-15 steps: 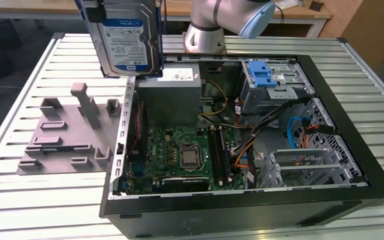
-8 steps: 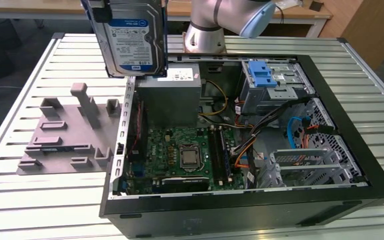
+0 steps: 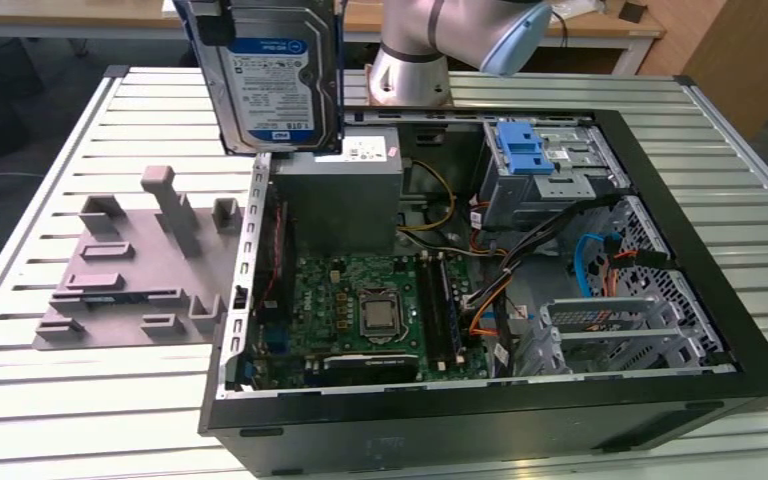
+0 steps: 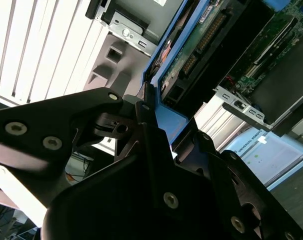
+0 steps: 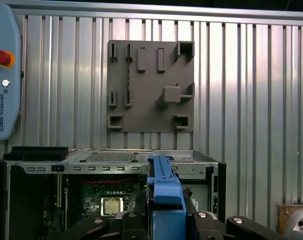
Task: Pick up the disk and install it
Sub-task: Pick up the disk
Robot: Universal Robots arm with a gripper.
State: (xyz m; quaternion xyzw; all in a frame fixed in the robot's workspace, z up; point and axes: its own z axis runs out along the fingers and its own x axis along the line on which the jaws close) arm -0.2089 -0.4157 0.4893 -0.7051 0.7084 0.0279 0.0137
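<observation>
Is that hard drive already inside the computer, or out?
Out. The disk hangs upright above the open computer case, clamped in the gripper.

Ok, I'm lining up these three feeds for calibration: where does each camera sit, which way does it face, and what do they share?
Exterior view: off the arm, raised, looking down at the open computer case with the arm beyond it; the disk hangs high.
First wrist view: on the wrist, facing down past the gripper at case and grey fixture plate.
Second wrist view: close behind the gripper's fingers, clamped on the disk's blue frame.
Shared: all three show disk and case.
</observation>
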